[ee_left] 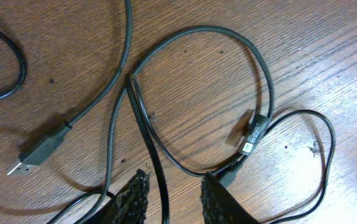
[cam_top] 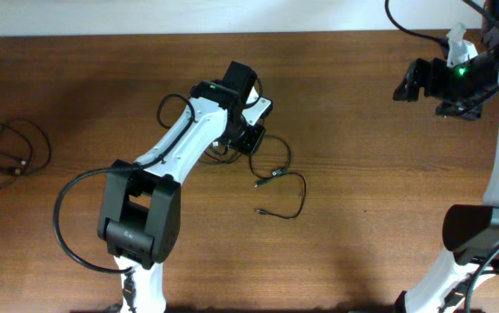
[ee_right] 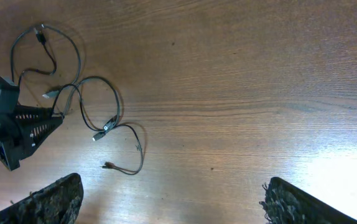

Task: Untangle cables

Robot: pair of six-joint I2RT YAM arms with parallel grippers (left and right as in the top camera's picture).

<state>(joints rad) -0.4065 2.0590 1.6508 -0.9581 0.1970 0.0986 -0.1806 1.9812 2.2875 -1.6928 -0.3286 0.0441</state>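
Left gripper (ee_left: pixel 175 180), jaws ajar, straddles a single strand of the cables (ee_left: pixel 138 109); pinching it could tighten the tangle. Right gripper (ee_right: pixel 173 183) gapes empty.

Brown wood-grain table (cam_top: pixel 362 174), pale white strip (cam_top: pixel 232 16) along its far edge

A tangle of cables (cam_top: pixel 273 174) lies near the middle of the table (cam_top: pixel 362 174), partly under the left tool (ee_left: pixel 175 193), with one strand passing between its jaws. Two loose ends trail right and toward the front. A separate coil (cam_top: pixel 10 155) lies at the table's left edge, well apart. The right tool (cam_top: pixel 409 83) hangs over the back right.
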